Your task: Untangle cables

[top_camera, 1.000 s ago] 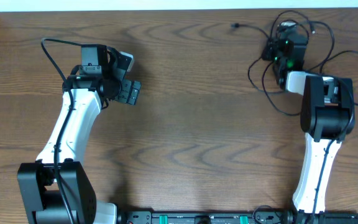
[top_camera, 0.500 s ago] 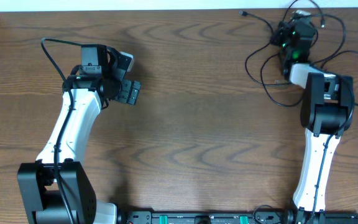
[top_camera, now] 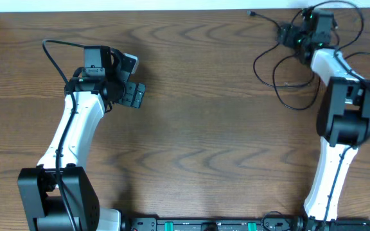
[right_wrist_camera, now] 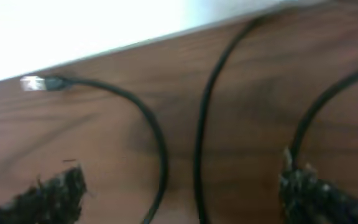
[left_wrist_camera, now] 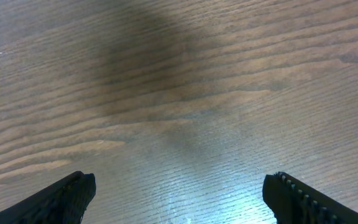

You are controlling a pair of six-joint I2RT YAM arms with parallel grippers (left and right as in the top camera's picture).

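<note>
From overhead, my left end effector [top_camera: 135,95] hangs over the bare wooden surface [top_camera: 204,135] toward the far left corner, well apart from anything of the task. My right arm reaches up to the far right corner, where my right end effector [top_camera: 295,37] sits in the middle of the cables [top_camera: 276,77]. These thin black cords loop loosely across that corner, and one small plug [top_camera: 250,13] lies almost at the far edge. From this height I cannot tell how far apart the right jaws stand.

In the left wrist view, my two dark fingertips [left_wrist_camera: 73,196] sit at the bottom corners with a wide gap between them. Only wood grain shows below, and they hold nothing.

In the right wrist view, which is blurred, my fingertips [right_wrist_camera: 51,196] are also spread wide. Two black cords run through the gap between them, one curving away to a pale plug [right_wrist_camera: 33,83] near the far edge. A third cord comes down just beside the right fingertip, and I cannot tell whether it touches.
</note>
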